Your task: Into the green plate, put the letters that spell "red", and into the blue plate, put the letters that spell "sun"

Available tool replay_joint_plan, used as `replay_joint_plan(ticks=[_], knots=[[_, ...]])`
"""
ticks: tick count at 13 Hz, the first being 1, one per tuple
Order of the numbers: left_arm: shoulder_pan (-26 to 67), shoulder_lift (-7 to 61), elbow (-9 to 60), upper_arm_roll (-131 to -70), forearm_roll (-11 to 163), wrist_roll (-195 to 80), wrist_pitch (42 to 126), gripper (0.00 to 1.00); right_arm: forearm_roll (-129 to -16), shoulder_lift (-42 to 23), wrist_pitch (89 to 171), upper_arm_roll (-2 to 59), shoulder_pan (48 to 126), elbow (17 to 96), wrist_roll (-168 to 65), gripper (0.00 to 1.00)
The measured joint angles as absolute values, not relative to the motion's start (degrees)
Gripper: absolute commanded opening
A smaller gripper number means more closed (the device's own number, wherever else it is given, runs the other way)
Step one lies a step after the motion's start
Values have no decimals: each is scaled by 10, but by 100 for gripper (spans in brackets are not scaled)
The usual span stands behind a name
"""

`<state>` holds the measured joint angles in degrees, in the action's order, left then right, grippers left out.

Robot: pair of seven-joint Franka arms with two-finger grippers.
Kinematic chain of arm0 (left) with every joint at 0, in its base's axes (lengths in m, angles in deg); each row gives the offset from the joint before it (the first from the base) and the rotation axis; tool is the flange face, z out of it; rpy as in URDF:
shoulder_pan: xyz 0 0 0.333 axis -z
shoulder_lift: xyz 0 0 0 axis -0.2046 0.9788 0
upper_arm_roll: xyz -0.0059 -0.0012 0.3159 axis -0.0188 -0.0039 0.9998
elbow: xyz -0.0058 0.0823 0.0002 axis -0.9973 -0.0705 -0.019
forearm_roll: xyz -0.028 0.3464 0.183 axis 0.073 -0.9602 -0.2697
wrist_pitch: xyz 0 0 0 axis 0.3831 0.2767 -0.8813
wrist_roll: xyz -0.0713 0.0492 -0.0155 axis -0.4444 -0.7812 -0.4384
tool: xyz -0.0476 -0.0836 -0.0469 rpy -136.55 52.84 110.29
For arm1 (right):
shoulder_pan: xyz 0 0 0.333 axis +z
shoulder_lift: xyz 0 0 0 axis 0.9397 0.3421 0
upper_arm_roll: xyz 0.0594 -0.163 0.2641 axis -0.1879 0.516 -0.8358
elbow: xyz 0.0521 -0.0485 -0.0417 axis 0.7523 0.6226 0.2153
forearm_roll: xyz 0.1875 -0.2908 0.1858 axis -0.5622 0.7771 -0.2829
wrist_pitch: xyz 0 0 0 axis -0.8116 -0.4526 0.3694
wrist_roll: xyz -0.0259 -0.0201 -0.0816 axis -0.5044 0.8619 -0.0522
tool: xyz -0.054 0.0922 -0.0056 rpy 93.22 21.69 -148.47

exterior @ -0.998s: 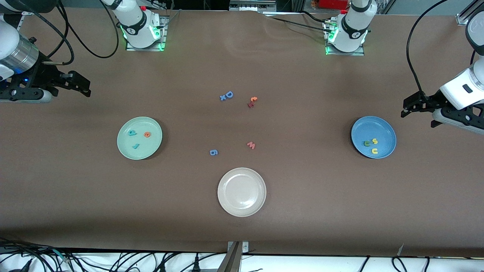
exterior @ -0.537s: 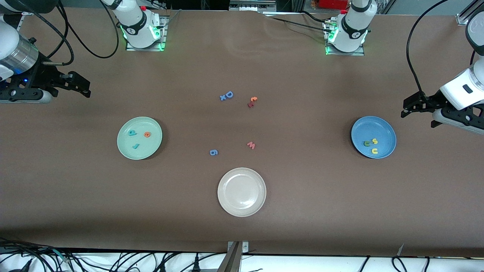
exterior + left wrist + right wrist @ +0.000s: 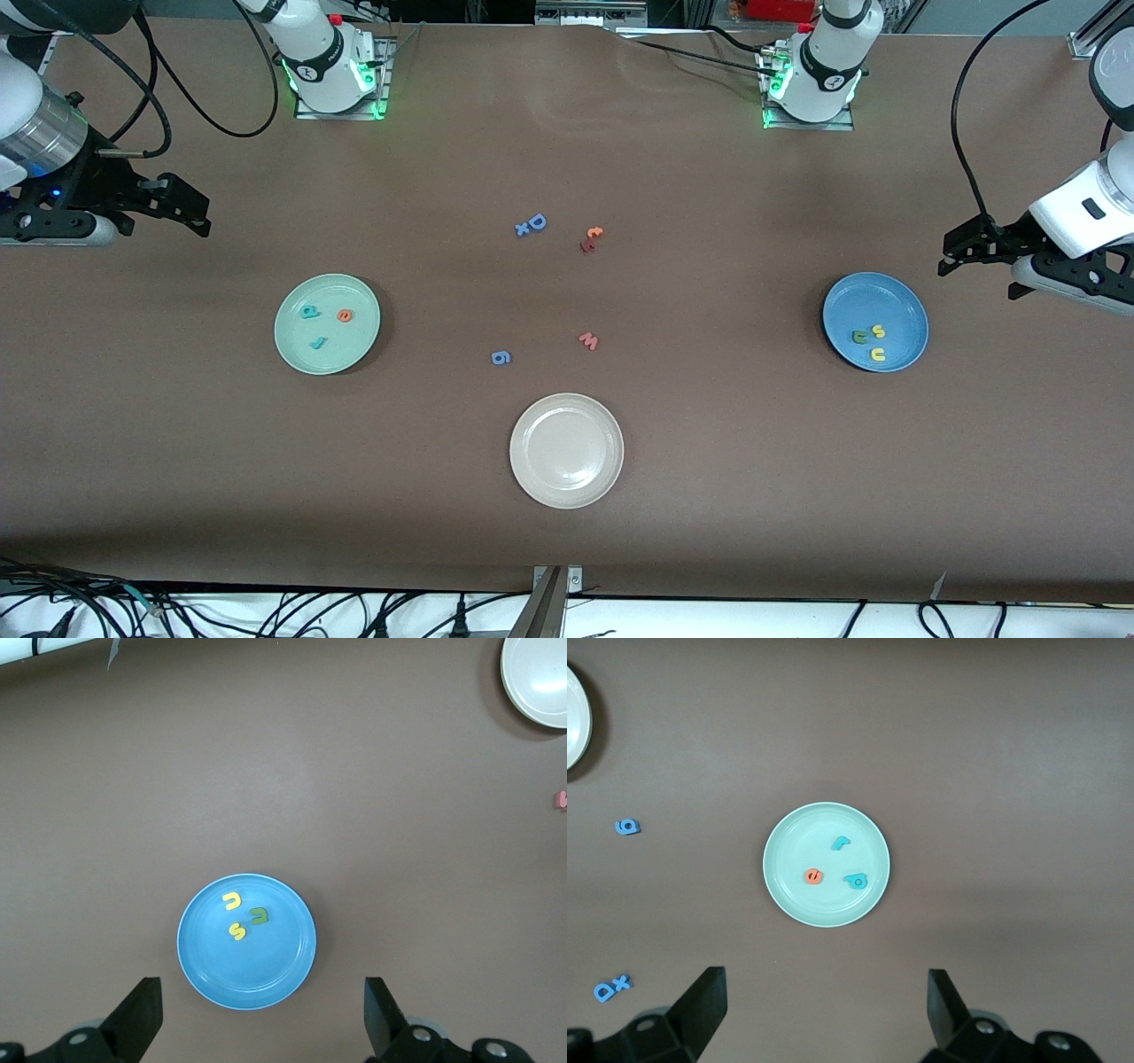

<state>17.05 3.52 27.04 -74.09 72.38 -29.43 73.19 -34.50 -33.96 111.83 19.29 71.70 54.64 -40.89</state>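
Beige-white plate (image 3: 566, 450): round, shallow rim, on the brown table (image 3: 709, 496), nearest the front camera, midway between the two ends.
Blue "6" (image 3: 500, 357): flat, just farther from the camera than that plate, toward the right arm's end.
Pinkish-red "w" (image 3: 588, 340): flat, near the "6", toward the left arm's end.
Blue capital "D" (image 3: 536, 221) with small blue "x" (image 3: 522, 229): touching, mid-table.
Orange letter (image 3: 594, 233) and dark red letter (image 3: 586, 245): touching, beside the "D"; shapes unclear.

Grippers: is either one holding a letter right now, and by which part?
Nothing is held. The left gripper and right gripper are both open and empty.
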Motion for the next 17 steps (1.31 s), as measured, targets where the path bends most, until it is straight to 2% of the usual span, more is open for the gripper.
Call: replay_joint_plan(ticks=[7,17], knots=[[170,15,264,-764,693,-319,725,100,-345,-338,1118,192,717,546,-409,100],[169,11,269,-764,693,-327,716,100,-345,-338,1118,192,717,546,-409,100]])
